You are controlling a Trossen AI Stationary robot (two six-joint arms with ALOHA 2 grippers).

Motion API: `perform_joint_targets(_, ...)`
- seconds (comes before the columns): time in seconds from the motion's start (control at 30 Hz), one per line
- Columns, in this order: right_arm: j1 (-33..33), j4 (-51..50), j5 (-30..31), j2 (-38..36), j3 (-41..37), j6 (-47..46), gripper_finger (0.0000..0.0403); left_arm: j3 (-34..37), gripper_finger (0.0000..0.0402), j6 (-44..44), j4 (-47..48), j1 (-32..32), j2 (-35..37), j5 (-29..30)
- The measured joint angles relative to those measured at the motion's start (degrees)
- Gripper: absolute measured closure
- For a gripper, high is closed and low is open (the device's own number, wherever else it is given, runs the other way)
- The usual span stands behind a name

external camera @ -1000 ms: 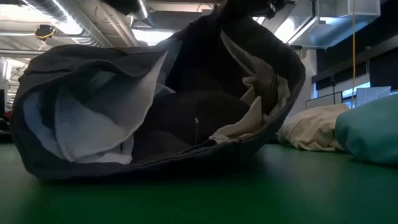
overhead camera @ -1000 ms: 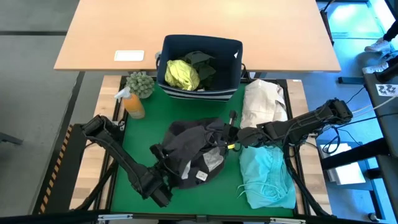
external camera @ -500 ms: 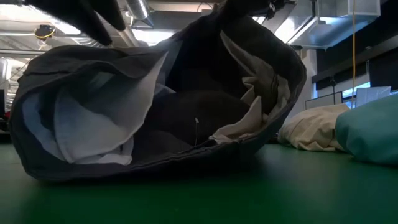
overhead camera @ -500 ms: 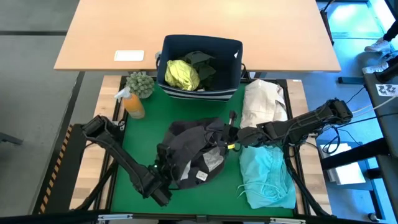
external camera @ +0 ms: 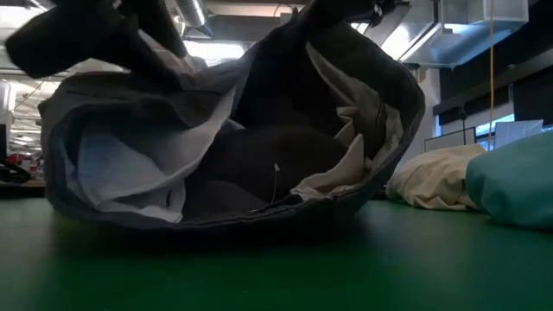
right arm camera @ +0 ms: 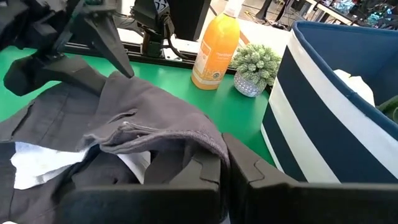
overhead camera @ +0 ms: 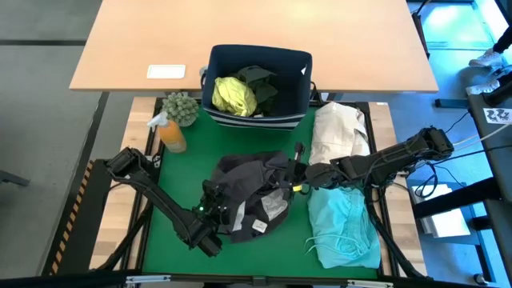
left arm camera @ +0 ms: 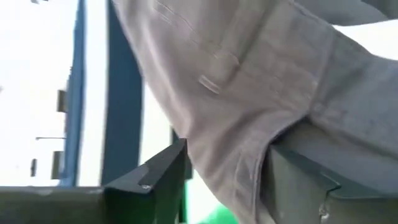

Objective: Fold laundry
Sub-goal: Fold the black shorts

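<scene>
A charcoal grey garment (overhead camera: 248,200) lies bunched in the middle of the green mat, its pale lining showing in the low view (external camera: 130,164). My left gripper (overhead camera: 210,198) is at the garment's left edge. It is open, with a fold of the cloth (left arm camera: 249,93) between its fingers. My right gripper (overhead camera: 294,178) is shut on the garment's right edge, which is raised off the mat. A turquoise garment (overhead camera: 344,228) lies on the mat at the right. A yellow-green shirt (overhead camera: 234,94) and a dark garment (overhead camera: 260,82) lie in the bin. My left gripper has a fold at the garment's left edge (left arm camera: 230,168) between its two fingers; the cloth lies against one finger (left arm camera: 298,180). It comes slanting down from the table's near left. The rest of the garment rests on the mat. My right gripper pinches the garment's hemmed right edge (right arm camera: 208,142) between its shut fingers, coming nearly level from the table's right. That edge is held up off the mat, and the cloth drapes down from it to the mat.
A navy bin with a striped base (overhead camera: 298,68) stands at the mat's far edge. A cream cloth bundle (overhead camera: 340,132) lies at the far right. An orange bottle (overhead camera: 172,134) and a small plant (overhead camera: 181,108) stand at the far left. Bare green mat (overhead camera: 180,172) lies left of the garment.
My left gripper has sunk and gone toward the garment, rolling about its own line, and now has the garment's left edge between its fingers. That edge has been pushed in toward the right and bunched. The right gripper and the raised right edge have kept still.
</scene>
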State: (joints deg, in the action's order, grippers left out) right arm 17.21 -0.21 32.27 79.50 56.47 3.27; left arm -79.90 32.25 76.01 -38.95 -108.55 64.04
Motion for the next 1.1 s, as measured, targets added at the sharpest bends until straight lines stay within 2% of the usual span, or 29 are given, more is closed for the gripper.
perform_joint_targets(0.17, 0.00, -1.89, -1.37, 0.00, 0.00, 0.03, 0.0402, 0.00, 0.0271, -0.44, -0.05, -0.94, 0.00, 2.20)
perform_joint_targets(0.3, 0.00, -4.17, -3.44, 0.00, 0.00, 0.00, 0.0402, 0.00, 0.0363, -0.08, -0.24, -2.15, 0.00, -1.26)
perform_joint_targets(0.37, 0.00, -5.00, -4.29, 0.00, 0.00, -0.02, 0.0402, 0.00, 0.0390, 1.10, -0.26, -2.85, 0.00, -2.94)
perform_joint_targets(0.6, 0.00, -6.55, -8.79, 0.13, 0.00, -1.23, 0.0402, 0.00, 0.0398, 4.46, 0.17, -6.91, 0.00, -7.20)
perform_joint_targets(0.77, 0.00, -8.97, -15.91, 2.14, 0.00, -2.13, 0.0402, 0.00, 0.0399, 11.15, 2.82, -9.92, 0.00, -14.68)
perform_joint_targets(0.9, 0.07, -10.04, -20.82, 5.90, 0.00, -4.70, 0.0402, 0.00, 0.0400, 16.80, 4.64, -11.58, 0.00, -20.53)
perform_joint_targets(1.1, 0.02, -8.79, -24.48, 14.10, 0.00, -4.99, 0.0402, 0.00, 0.0401, 22.73, 4.73, -12.42, 0.00, -27.07)
